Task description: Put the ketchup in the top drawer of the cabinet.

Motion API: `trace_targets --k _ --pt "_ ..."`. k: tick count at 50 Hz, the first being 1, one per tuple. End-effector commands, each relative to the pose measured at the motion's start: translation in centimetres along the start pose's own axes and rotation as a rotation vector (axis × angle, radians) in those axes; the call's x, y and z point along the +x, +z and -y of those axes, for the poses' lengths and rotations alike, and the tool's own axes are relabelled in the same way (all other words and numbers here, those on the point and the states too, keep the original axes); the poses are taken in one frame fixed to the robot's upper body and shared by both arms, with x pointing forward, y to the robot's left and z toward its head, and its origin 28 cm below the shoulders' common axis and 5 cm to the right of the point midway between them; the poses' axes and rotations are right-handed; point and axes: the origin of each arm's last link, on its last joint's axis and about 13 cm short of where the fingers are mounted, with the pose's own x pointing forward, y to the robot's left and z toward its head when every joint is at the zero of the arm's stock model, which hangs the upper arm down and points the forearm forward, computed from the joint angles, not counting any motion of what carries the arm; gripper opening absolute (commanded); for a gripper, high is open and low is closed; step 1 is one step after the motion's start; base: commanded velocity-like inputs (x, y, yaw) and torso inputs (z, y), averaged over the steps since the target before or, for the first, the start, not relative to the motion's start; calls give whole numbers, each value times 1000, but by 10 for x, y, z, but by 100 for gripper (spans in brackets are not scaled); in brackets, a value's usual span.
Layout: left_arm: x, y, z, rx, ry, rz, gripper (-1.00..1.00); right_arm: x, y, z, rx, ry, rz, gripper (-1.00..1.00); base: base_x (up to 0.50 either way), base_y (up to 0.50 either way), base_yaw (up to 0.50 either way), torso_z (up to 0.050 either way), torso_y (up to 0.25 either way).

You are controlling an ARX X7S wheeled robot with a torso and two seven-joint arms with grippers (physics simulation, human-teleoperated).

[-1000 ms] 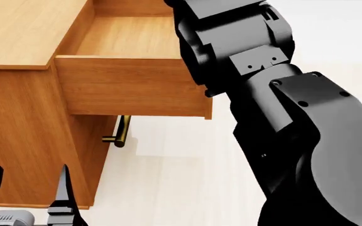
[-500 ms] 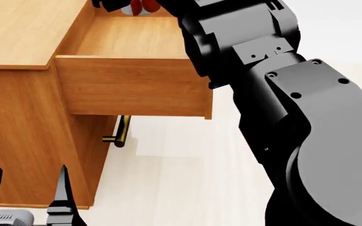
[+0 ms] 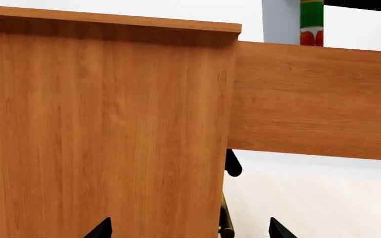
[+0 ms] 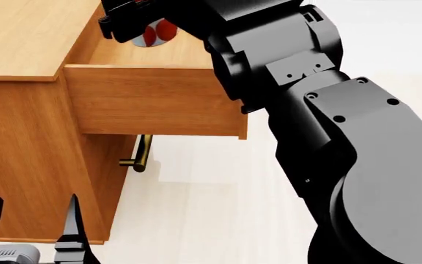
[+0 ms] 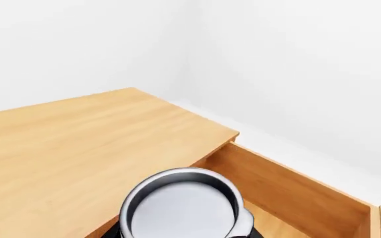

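The ketchup (image 4: 156, 34), a small can with a red label and silver lid (image 5: 180, 208), hangs in my right gripper (image 4: 132, 23), which is shut on it. It is held over the back part of the open top drawer (image 4: 152, 102), above the drawer's floor. In the left wrist view the ketchup (image 3: 311, 22) shows its green band above the drawer's side wall (image 3: 316, 99). The cabinet (image 4: 20, 143) fills the left of the head view. My left gripper (image 4: 31, 212) stands open and low beside the cabinet, holding nothing.
The lower drawer's brass handle (image 4: 141, 154) juts out under the open drawer. The cabinet's flat top (image 5: 78, 148) lies beside the drawer opening. My right arm (image 4: 343, 165) covers much of the head view. Pale floor (image 4: 211, 209) spreads in front of the cabinet.
The right arm has brought the ketchup from out of sight at the top of the head view down and nearer, over the open drawer. The left gripper has not moved.
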Motion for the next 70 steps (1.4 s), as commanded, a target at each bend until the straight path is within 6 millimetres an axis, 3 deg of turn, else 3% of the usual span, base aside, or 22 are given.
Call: trace_targets --k 1,11,26,70 --pt "0 -2 -1 -1 2 -4 100 1 -6 0 -25 42 -30 -100 0 0 0 0 0" --pt "1 -2 0 0 1 -5 100 1 -7 0 -19 43 -28 -100 0 0 0 0 0" --pt "1 -5 -1 0 2 -14 100 0 -15 1 130 17 -33 -100 0 0 0 0 1" --pt "1 -8 -3 3 5 -23 100 2 -33 1 119 5 -68 -100 0 0 0 0 0"
